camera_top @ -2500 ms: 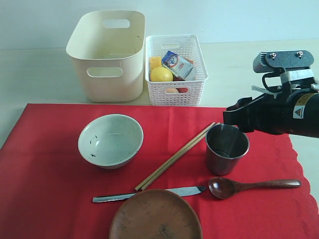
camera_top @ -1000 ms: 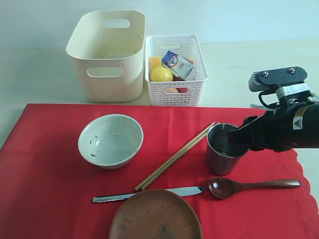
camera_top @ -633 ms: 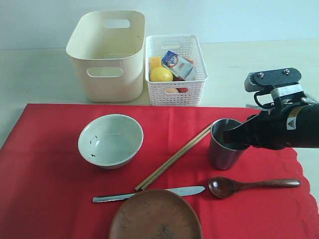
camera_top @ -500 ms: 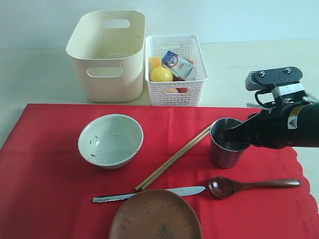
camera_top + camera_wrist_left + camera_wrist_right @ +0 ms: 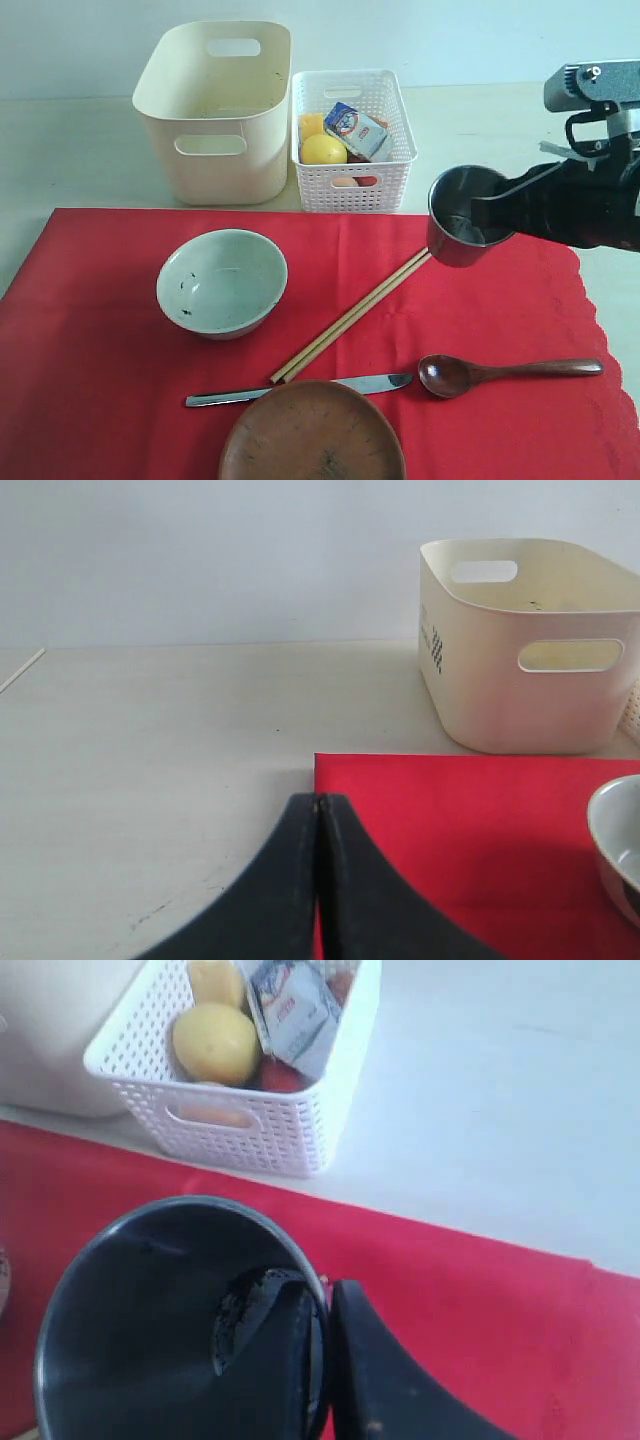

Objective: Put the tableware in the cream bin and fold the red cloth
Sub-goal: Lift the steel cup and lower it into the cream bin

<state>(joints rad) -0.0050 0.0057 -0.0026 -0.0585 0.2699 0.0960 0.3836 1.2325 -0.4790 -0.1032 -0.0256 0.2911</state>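
Note:
My right gripper (image 5: 492, 213) is shut on the rim of the steel cup (image 5: 460, 229), one finger inside and one outside, and holds it tilted in the air above the red cloth (image 5: 90, 350). In the right wrist view the cup (image 5: 150, 1330) fills the lower part beside the gripper (image 5: 325, 1300). On the cloth lie the white speckled bowl (image 5: 222, 282), the wooden chopsticks (image 5: 350, 316), the metal knife (image 5: 300, 390), the dark wooden spoon (image 5: 505, 373) and the brown plate (image 5: 312, 432). The cream bin (image 5: 215, 110) stands behind the cloth. My left gripper (image 5: 319, 802) is shut and empty at the cloth's corner (image 5: 400, 810).
A white lattice basket (image 5: 352, 142) with a lemon (image 5: 323, 149), a milk carton (image 5: 356, 130) and other food stands right of the cream bin. The cloth's scalloped edge (image 5: 600, 330) runs along the right side. Pale tabletop (image 5: 150, 740) surrounds the cloth.
My right gripper closed on the cup's rim, then lifted it off the cloth, up and slightly right, tilting it. The other tableware has not moved.

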